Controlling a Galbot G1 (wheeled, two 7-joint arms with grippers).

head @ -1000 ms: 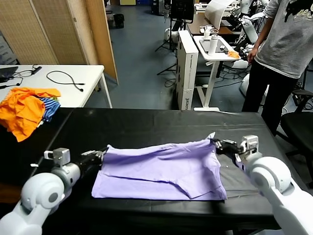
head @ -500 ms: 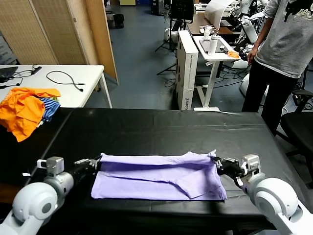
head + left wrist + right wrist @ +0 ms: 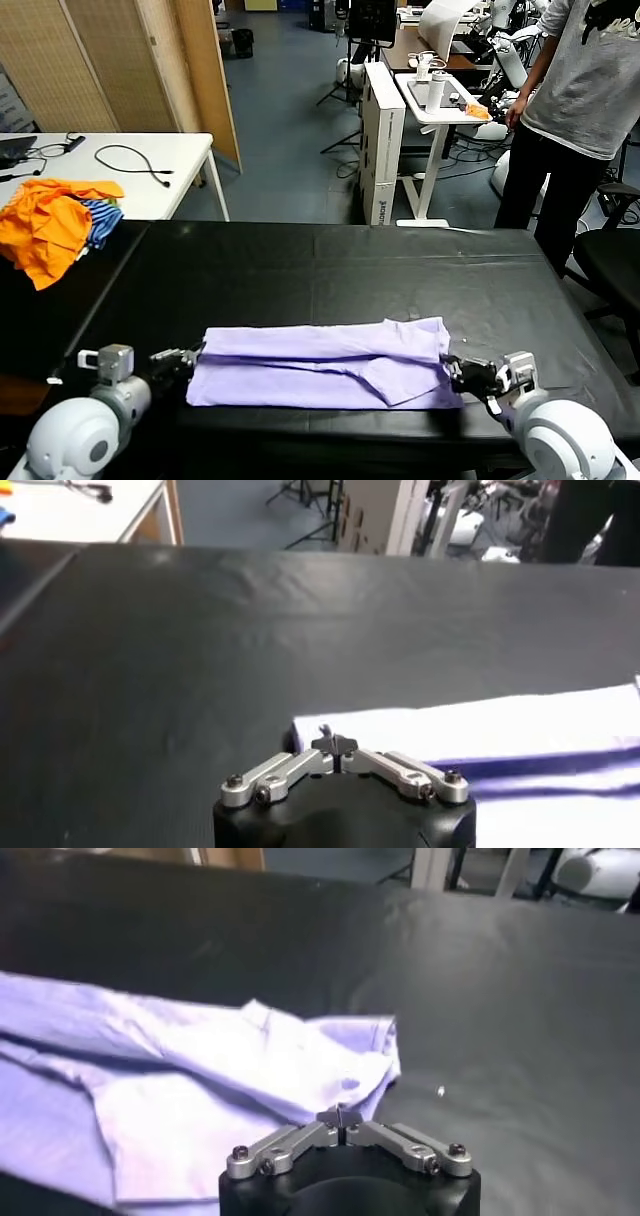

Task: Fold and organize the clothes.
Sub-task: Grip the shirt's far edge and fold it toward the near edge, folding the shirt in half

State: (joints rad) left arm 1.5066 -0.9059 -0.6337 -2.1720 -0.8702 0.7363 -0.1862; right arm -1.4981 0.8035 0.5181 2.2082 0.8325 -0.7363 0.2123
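Observation:
The pale lavender T-shirt (image 3: 320, 365) lies as a long flat folded band across the near part of the black table (image 3: 330, 260). My left gripper (image 3: 190, 355) is low at the shirt's left end, shut on its edge. In the left wrist view its fingertips (image 3: 336, 744) meet at the cloth's (image 3: 480, 730) far left corner. My right gripper (image 3: 452, 372) is low at about the middle of the shirt's right end, shut on the fabric. In the right wrist view its gripper (image 3: 340, 1114) sits at the edge of the rumpled cloth (image 3: 200, 1078).
An orange and blue-striped clothing heap (image 3: 50, 225) lies at the far left, by a white table (image 3: 150, 160) with a cable. A person (image 3: 580, 110) stands beyond the table's far right corner. Black tabletop stretches behind the shirt.
Both grippers came down and toward the table's near edge, carrying the shirt's raised far edge over. The shirt went from a draped sheet to a narrow flat band.

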